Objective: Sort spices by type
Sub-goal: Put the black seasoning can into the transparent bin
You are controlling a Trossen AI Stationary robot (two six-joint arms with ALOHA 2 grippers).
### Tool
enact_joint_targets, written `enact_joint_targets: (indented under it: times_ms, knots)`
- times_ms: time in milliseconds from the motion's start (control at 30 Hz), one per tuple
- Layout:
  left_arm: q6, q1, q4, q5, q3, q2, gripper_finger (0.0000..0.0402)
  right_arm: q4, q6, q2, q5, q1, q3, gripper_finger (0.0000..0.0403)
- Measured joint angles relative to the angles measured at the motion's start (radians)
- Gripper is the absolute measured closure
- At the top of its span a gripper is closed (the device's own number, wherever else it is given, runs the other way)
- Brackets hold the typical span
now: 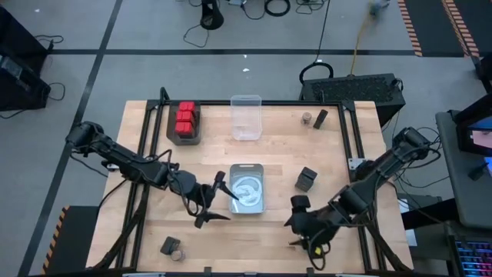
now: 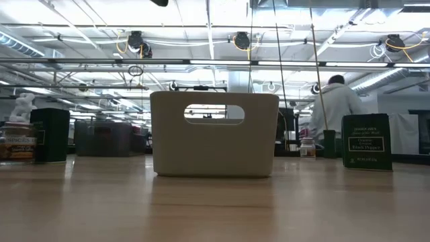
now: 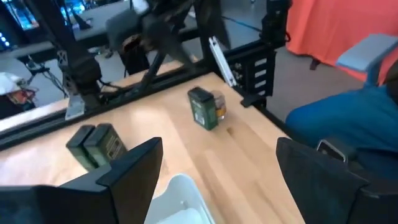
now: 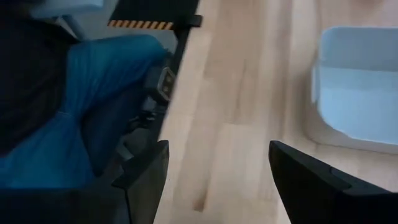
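Both end effectors stood empty above the wooden bench (image 1: pixel 269 246): the left end effector (image 1: pixel 219 201) wide open just beside the white rectangular bin (image 1: pixel 247 189) at mid-bench, the right end effector (image 1: pixel 296 223) partly open near the front edge to that bin's right. Three red boxy spice containers (image 1: pixel 185 118) sat grouped in a dark tray (image 1: pixel 184 138) at the back left, beside a clear plastic bin (image 1: pixel 246 117). Two black boxy spice tins (image 1: pixel 307 179) stood right of centre, another black tin with a small round jar (image 1: pixel 314 118) lay at the back right, and one more such pair (image 1: pixel 171 246) at the front left.
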Motion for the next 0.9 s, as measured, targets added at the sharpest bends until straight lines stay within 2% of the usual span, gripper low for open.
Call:
enact_joint_targets:
  times_ms: [233, 400, 633, 767, 900]
  knots:
    - [-0.064, 0.015, -0.074, 0.0, -0.002, 0.017, 0.0081, 0.029, 0.085, 0.055, -0.034, 0.051, 0.0, 0.0145]
    - [-0.069, 0.014, -0.067, 0.001, -0.002, 0.044, 0.0081, 0.029, 0.115, 0.106, -0.056, 0.07, 0.0, 0.0145]
    - [-0.071, 0.018, -0.058, 0.001, -0.002, 0.055, 0.0081, -0.076, 0.126, 0.18, -0.103, 0.077, 0.0, 0.0145]
    - [-0.072, 0.018, -0.059, 0.001, -0.002, 0.055, 0.0081, -0.141, 0.158, 0.201, -0.164, 0.078, 0.0, 0.0145]
    - [-0.072, 0.018, -0.059, 0.001, -0.002, 0.055, 0.0081, -0.173, 0.169, 0.201, -0.175, 0.082, 0.0, 0.0145]
